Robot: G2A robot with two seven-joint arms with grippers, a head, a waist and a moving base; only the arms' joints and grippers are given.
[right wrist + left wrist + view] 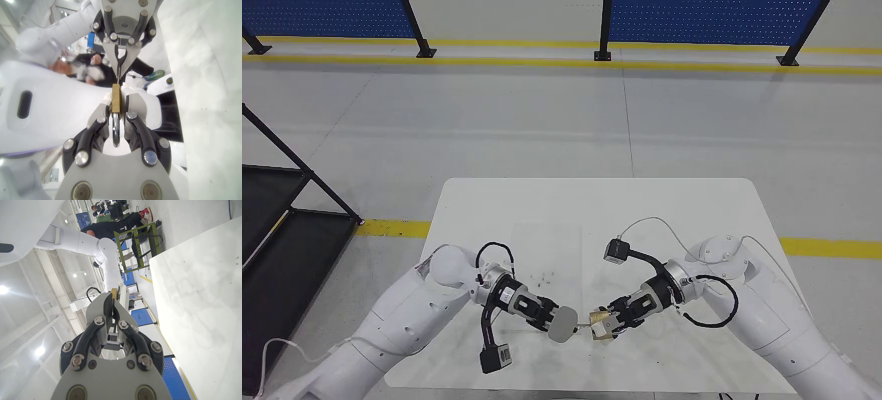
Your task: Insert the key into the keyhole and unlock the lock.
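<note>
Both arms hold their parts in the air over the near side of the white surface (642, 220), with the two tools facing each other. The right gripper (116, 106) has its fingers (136, 104) clamped on the flat sides of the brass lock (115, 98). The steel shackle (115, 130) points back toward that wrist and the keyhole end faces the other arm. Opposite it, the left gripper (118, 70) has its fingers (111, 56) pinched together on the key (118, 76), whose thin blade runs straight to the end of the lock. In the top view the key (587, 318) shows as a short bright line bridging the left gripper (564, 323) and the lock (602, 326), which is held in the right gripper (614, 322). The left wrist view looks along the closed left gripper (111, 306) to the lock (114, 293) just beyond its tips. So the grasping and lining-up look done, and the blade tip meets the lock at the keyhole. How deep it sits cannot be told, though some blade lies bare, so it is probably not fully home. The shackle, seen edge-on, appears seated in the body, so the lock is likely not yet open. What remains, by this reading, is pushing the key in fully, turning it, and freeing the shackle.
</note>
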